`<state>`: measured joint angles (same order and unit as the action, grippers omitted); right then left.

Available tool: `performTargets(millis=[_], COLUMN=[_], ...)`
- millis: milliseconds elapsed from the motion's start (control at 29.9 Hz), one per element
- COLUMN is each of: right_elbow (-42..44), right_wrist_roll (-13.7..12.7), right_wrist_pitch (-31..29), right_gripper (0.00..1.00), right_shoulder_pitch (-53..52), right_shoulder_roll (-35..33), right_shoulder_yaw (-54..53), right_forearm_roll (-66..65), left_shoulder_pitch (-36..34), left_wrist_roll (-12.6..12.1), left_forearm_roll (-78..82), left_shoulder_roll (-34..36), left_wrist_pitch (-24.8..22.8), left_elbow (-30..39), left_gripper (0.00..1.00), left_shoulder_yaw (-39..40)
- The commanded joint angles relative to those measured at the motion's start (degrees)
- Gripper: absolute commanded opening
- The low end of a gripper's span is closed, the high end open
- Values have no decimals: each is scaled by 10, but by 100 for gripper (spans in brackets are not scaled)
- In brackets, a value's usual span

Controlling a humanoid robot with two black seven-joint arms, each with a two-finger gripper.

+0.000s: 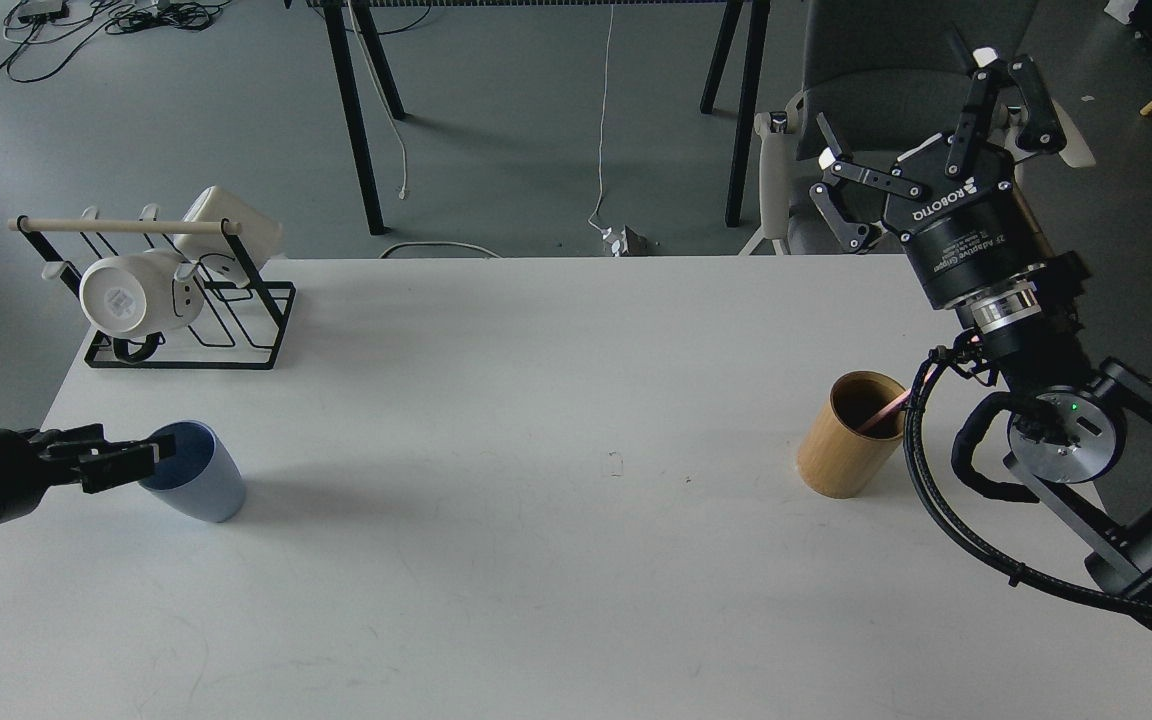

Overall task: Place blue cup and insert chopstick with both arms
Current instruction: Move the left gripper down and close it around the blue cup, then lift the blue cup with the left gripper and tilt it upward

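The blue cup (198,487) stands upright near the table's left edge. My left gripper (128,458) comes in low from the left, and its dark fingers (121,468) reach the cup's left rim. The jaws look open, and I cannot tell whether they touch the cup. A bamboo holder (844,437) stands at the right with a pink chopstick (881,411) leaning inside it. My right gripper (921,120) is open and empty, raised above and behind the holder.
A black wire rack (236,325) with white mugs (131,292) stands at the table's back left. The white table (556,420) spans the view. A grey chair (866,70) and dark table legs stand behind the table.
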<state>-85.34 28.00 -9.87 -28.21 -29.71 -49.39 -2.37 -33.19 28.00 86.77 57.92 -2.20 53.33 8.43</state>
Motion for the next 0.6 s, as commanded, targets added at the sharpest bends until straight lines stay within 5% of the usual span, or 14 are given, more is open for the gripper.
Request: performTargets(millis=[0, 200, 568], right_elbow=[-1, -1, -1], right_wrist_roll=[0, 0, 0], right_wrist_pitch=[0, 0, 0], right_gripper=[99, 99, 99], right_shoulder_pitch=[2, 8, 15], right_shoulder_roll=[0, 0, 0], right_shoulder_yaw=[0, -1, -2], right_forearm_roll=[0, 0, 0], left_shoulder_pitch=[1, 4, 6], left_wrist_roll=[0, 0, 0], left_forearm_roll=[-1, -1, 0], left_shoulder_roll=[-10, -19, -20], left_wrist_pitch=[-1, -1, 1], left_elbow=[-14, -33, -30], left_gripper=[95, 78, 65], left_shoulder_yaw=[0, 0, 0])
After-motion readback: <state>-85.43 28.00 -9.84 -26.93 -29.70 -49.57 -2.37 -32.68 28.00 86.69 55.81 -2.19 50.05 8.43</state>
